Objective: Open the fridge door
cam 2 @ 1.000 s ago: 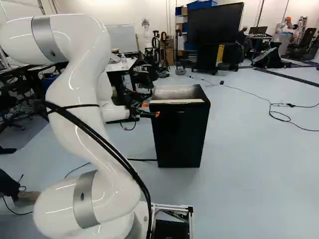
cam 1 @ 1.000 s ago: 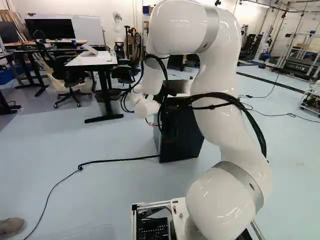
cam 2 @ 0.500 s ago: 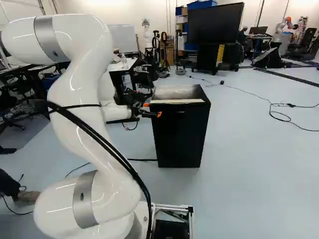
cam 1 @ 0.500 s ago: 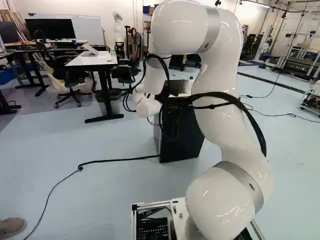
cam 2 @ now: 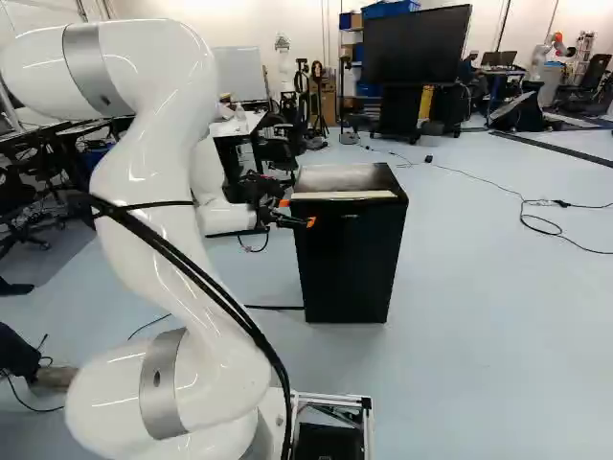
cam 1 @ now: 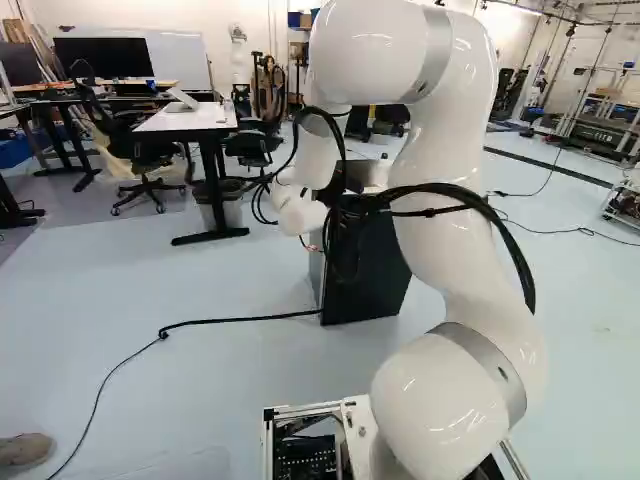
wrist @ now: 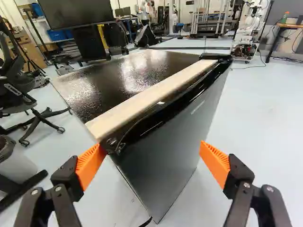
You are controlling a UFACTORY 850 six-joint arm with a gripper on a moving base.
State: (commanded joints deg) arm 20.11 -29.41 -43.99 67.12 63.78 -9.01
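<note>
The black fridge stands ahead of the base, its dark front (cam 2: 350, 264) towards me and its door closed. My gripper (cam 2: 297, 213) is at the front's upper left corner in the right base view. In the wrist view the gripper (wrist: 151, 147) stands open, its two orange pads wide apart. One pad (wrist: 90, 165) overlaps the fridge's near top corner; whether it touches cannot be told. The other pad (wrist: 215, 163) is out beyond the front face. A pale strip (wrist: 151, 97) runs along the top behind the door's edge. The arm partly hides the fridge (cam 1: 365, 280) in the left base view.
A black cable (cam 1: 240, 319) crosses the floor to the fridge's foot. Behind stand a white-topped desk (cam 1: 185, 120), office chairs (cam 1: 145, 150) and a large screen (cam 2: 417, 43). Another robot (cam 2: 283, 67) stands at the back. A shoe (cam 1: 25, 450) shows near the base.
The base has turned very slightly, shifting the scene a little to the right in both base views. My upper arm and gripper have also moved slightly rightward, the gripper staying by the fridge's corner.
</note>
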